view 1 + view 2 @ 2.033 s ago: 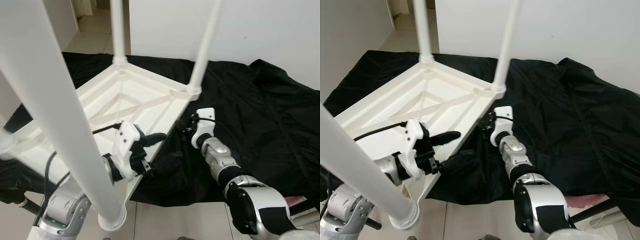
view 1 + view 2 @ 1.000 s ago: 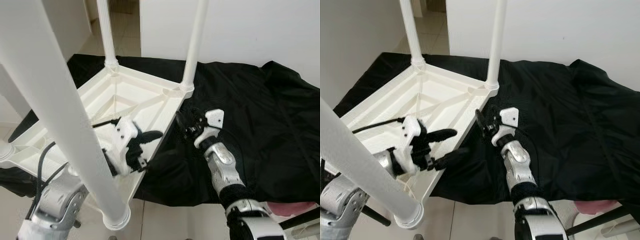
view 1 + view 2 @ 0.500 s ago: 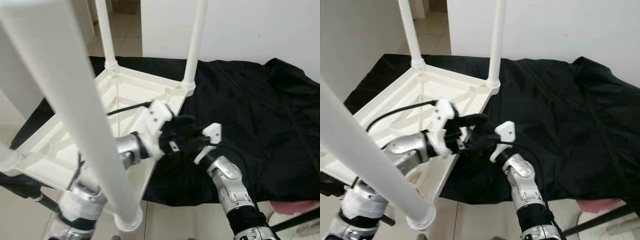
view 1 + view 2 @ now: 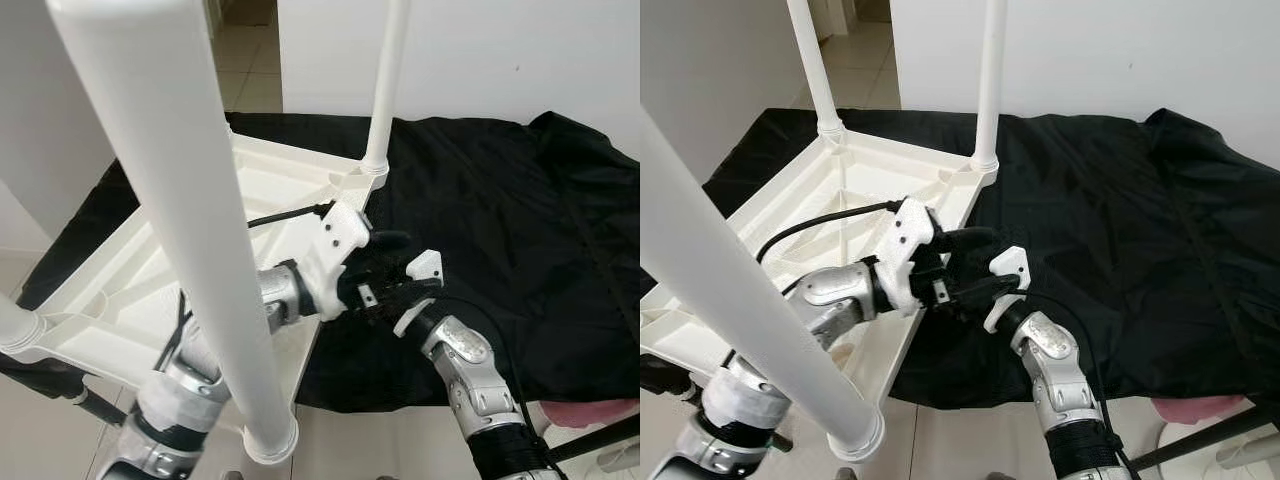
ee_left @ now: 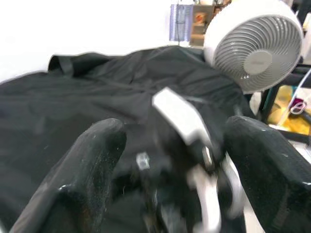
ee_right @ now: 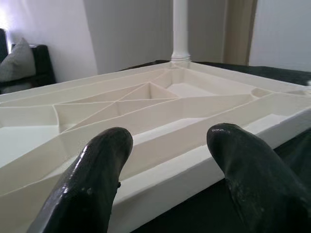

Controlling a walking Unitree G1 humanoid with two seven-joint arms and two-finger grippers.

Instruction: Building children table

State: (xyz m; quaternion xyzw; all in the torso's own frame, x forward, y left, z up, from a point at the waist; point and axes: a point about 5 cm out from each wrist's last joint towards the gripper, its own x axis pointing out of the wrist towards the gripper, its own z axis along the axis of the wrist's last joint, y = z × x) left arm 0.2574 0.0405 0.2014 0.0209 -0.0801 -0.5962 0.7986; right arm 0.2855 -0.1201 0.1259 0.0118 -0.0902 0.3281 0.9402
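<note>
Table is lying upside down on a black cloth, its white plastic underside all ribbed with diagonal braces, smooth round legs sticking straight up. One leg is looming huge right up close to the head camera.

Both arms are reaching in toward the near right edge of the tabletop and basically meeting there. The left gripper is coming across from the left, silver forearm bent, white wrist block angled up, a black cable looping off the back of it. Its two fat black fingers are spread wide apart with nothing between them, pointing straight at the other arm's wrist. Past them in the left wrist view, a white fan is standing beyond the cloth.

The right gripper is coming up from below, elbow low, pointing back at the table's rim. Its fingers are also sitting wide open, rounded glossy black tips, holding nothing, with the rim just ahead of them. The two grippers are overlapping from above, so I can't tell if they're actually touching.

The cloth is crinkly and a bit shiny, bunching up at the far right.
</note>
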